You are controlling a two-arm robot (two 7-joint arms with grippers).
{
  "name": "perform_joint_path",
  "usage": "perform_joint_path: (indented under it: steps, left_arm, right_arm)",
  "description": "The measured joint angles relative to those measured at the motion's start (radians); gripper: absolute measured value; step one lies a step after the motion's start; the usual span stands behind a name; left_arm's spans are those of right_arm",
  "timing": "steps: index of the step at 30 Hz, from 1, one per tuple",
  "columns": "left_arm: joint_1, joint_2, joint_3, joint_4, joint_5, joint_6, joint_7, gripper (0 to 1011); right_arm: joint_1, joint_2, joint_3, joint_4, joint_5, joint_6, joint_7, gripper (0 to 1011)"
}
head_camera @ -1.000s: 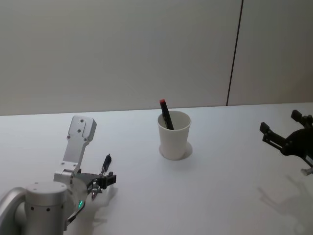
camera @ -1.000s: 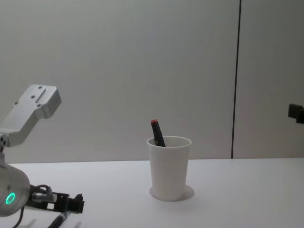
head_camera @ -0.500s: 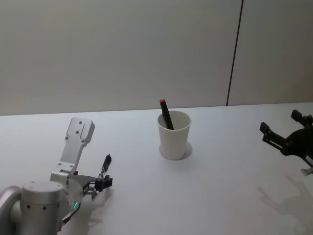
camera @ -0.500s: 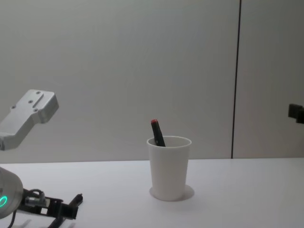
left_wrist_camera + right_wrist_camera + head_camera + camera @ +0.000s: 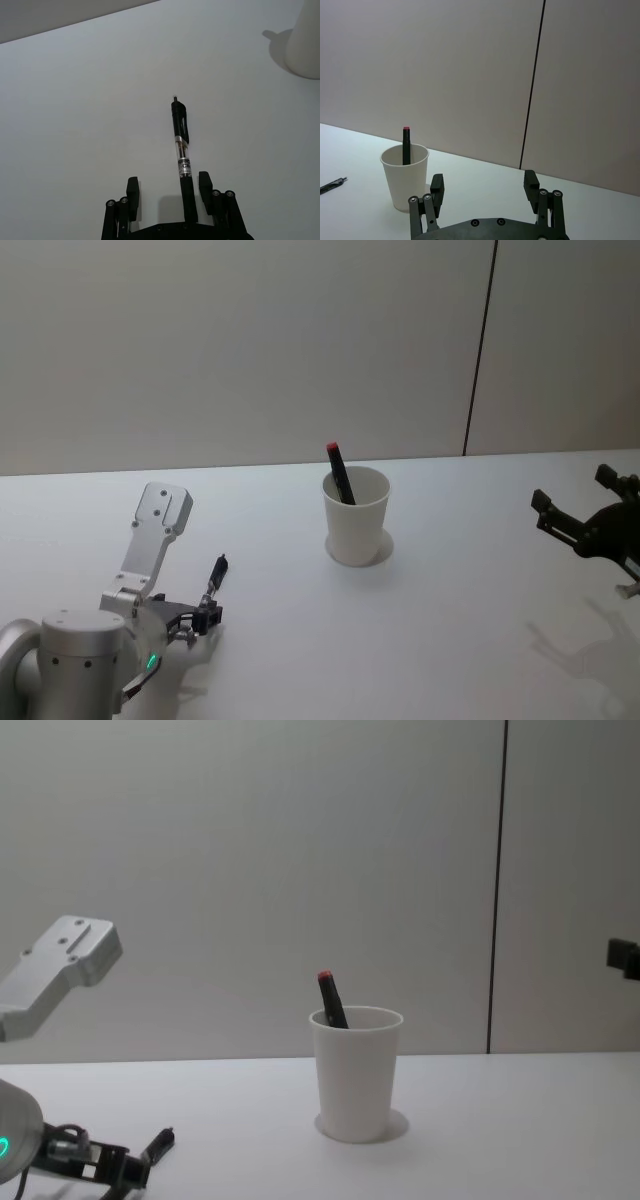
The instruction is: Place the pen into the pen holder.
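Pen: a black pen (image 5: 180, 135) with a clear barrel lies flat on the white tabletop (image 5: 450, 640), on the robot's left, well apart from the pen holder; in the head view its far end points roughly away from the robot.
Left gripper: the left gripper (image 5: 168, 182) sits low over the tabletop at the pen's near end, close to the robot's body.
Left fingers: spread, one finger (image 5: 132, 190) on each side of the pen's grip end. The pen lies nearer one of them, with a sliver of tabletop between, and neither touches it.
Pen holder: the white paper cup (image 5: 355, 520) stands upright near the middle of the tabletop, towards the wall.
In the cup: a dark red-tipped marker (image 5: 339, 472) leans against the rim on the robot's left, its tip above the rim.
Right gripper: the right gripper (image 5: 484, 186) is held above the tabletop at the far right, facing the cup from a distance, its shadow on the surface below.
Right fingers: spread wide, holding nothing.
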Motion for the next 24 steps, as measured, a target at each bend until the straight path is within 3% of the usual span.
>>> perform_joint_path:
  steps: [1,8,11,13,20,24]
  left_arm:
    - [0.0,0.0,0.0,0.0,0.002,0.001,-0.002,805]
    - [-0.001,-0.001,0.0,0.001,0.021,0.013,-0.022,541]
    - [-0.001,-0.002,0.001,0.001,0.028,0.019,-0.031,503]
    - [-0.001,-0.003,0.002,0.002,0.032,0.024,-0.037,378]
    - [0.0,-0.007,0.003,0.003,0.04,0.035,-0.055,158]
    - [0.001,-0.009,0.003,0.003,0.045,0.038,-0.062,123]
  right_arm:
    - [0.0,0.0,0.0,0.0,0.0,0.0,0.0,1002]
    - [0.0,0.0,0.0,0.0,0.0,0.0,0.0,1002]
    - [0.0,0.0,0.0,0.0,0.0,0.0,0.0,1002]
    - [0.0,0.0,0.0,0.0,0.0,0.0,0.0,1002]
    - [0.0,0.0,0.0,0.0,0.0,0.0,0.0,1002]
    - [0.0,0.0,0.0,0.0,0.0,0.0,0.0,1002]
